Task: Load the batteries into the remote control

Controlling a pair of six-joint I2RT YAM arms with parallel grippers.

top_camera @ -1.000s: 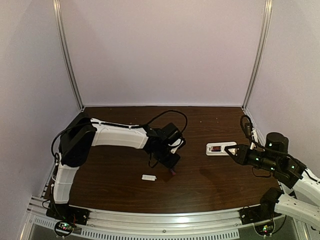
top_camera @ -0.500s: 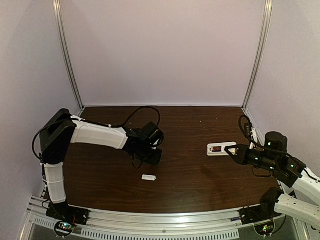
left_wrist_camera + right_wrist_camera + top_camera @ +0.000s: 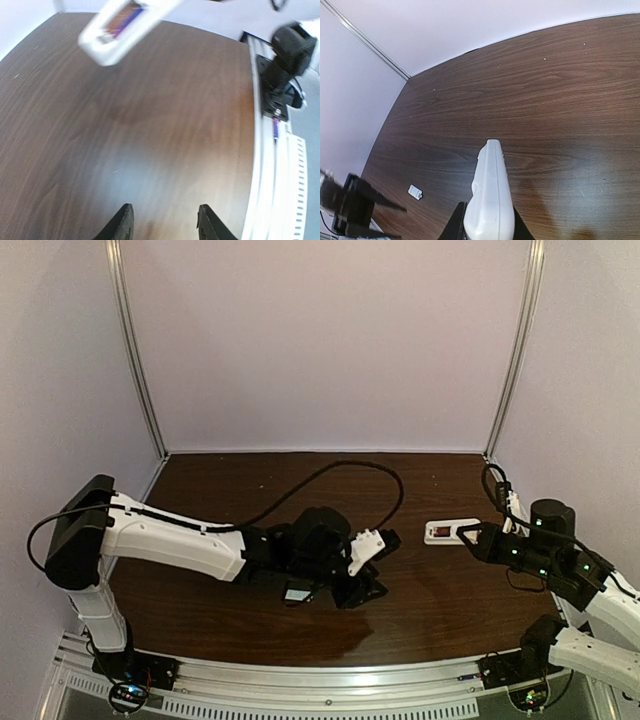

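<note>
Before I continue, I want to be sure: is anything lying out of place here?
Yes. A small purple cylinder, likely a battery, lies on the metal rail in front of the table, not on the wood.

Left arm (image 3: 170,538) stretched low across the front toward centre, left gripper (image 3: 162,225) tipped downward — fingers (image 3: 122,222) apart, nothing between them, right arm (image 3: 560,562) bent, reaching inward, right gripper (image 3: 487,222) clamped on the remote control (image 3: 490,192).
</note>
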